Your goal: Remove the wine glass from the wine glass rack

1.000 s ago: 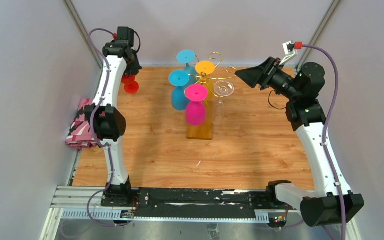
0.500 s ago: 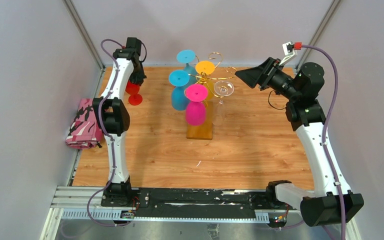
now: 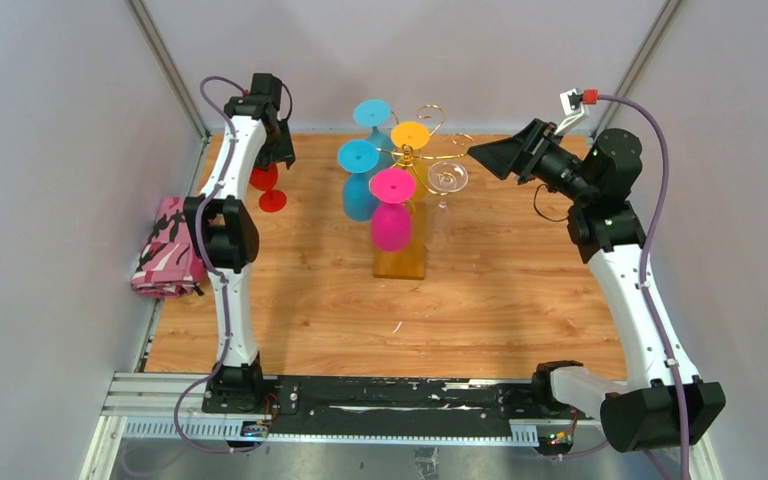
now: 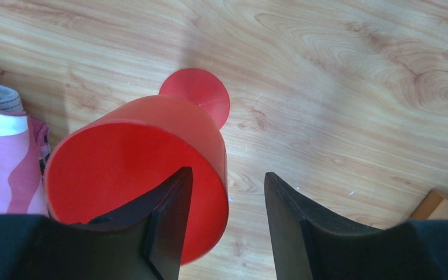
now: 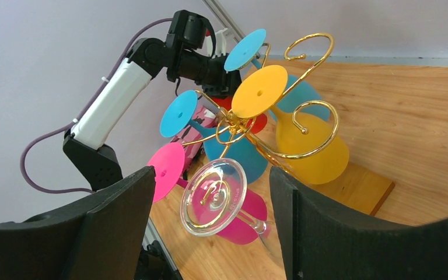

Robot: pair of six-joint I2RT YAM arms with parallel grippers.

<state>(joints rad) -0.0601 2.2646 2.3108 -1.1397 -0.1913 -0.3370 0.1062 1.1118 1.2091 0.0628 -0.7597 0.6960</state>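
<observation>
Near the far left corner of the wooden table (image 3: pixel 290 300), the red wine glass (image 4: pixel 122 157) stands on its foot, off the wine glass rack (image 3: pixel 400 262). We can see what just changed. The left gripper (image 4: pixel 226 181) was shut tight on the side of the cup a moment ago, and now its two fingers have sprung apart. One finger is down inside the cup. The other is outside it, with bare wood showing between it and the glass.

So we think this glass has been let go and its part of the job is done. The arm only needs to lift away without knocking it over.

The red cup has nothing in it. The rack, in the middle of the table, has five glasses hanging upside down: two blue wine glasses (image 3: pixel 360 200), a pink wine glass (image 3: pixel 392 225), a yellow wine glass (image 5: pixel 312 151) and a clear wine glass (image 5: pixel 213 198). The right gripper (image 5: pixel 210 175) is open wide and points at the clear one without touching it. A pink cloth (image 3: pixel 165 250) lies at the left edge.
</observation>
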